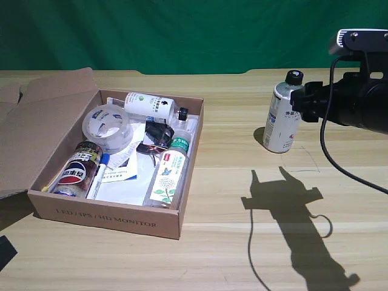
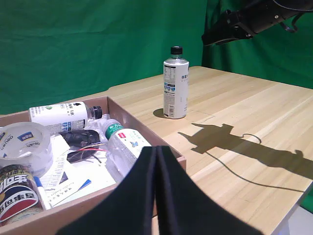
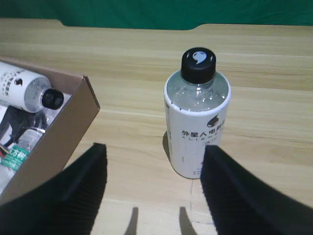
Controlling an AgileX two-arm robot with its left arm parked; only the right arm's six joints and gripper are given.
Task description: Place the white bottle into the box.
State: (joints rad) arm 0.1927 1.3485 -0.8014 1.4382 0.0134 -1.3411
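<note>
White bottle (image 1: 281, 114) stands upright on the table (image 1: 242, 242), black cap (image 1: 294, 77) uppermost

Tape roll (image 1: 107, 127), Pepsi can (image 1: 77, 170), green-capped bottle (image 1: 168, 174) lying together.

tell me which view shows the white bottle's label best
The left wrist view: the white bottle stands unblocked, label side-on. In the exterior view the bottle is partly hidden by the right arm. The right wrist view looks down on it, mostly cap and shoulder, between the open hand's fingers.

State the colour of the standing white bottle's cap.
Black, on the white bottle; clearest in the right wrist view.
</note>
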